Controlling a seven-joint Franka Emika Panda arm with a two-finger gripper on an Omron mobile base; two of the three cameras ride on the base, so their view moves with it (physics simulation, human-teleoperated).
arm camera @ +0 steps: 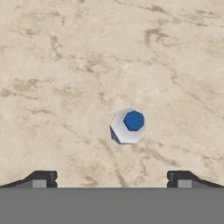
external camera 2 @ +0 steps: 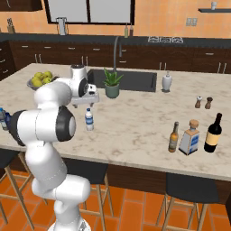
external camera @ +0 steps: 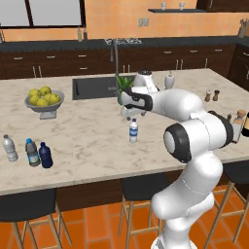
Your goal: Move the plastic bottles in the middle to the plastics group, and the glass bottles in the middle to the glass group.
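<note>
A small clear plastic bottle with a blue label stands alone in the middle of the marble counter. From above, in the hand view, the bottle shows a blue top. My gripper hovers open just above and behind it, holding nothing. At the counter's left stand a greyish clear bottle, a blue-capped bottle and a navy bottle. At the right stand an amber bottle, a tan-topped pale bottle and a dark bottle.
A bowl of lemons sits at the back left, beside the sink. A potted plant, a soap dispenser and two shakers stand behind the work area. Stools line the near edge.
</note>
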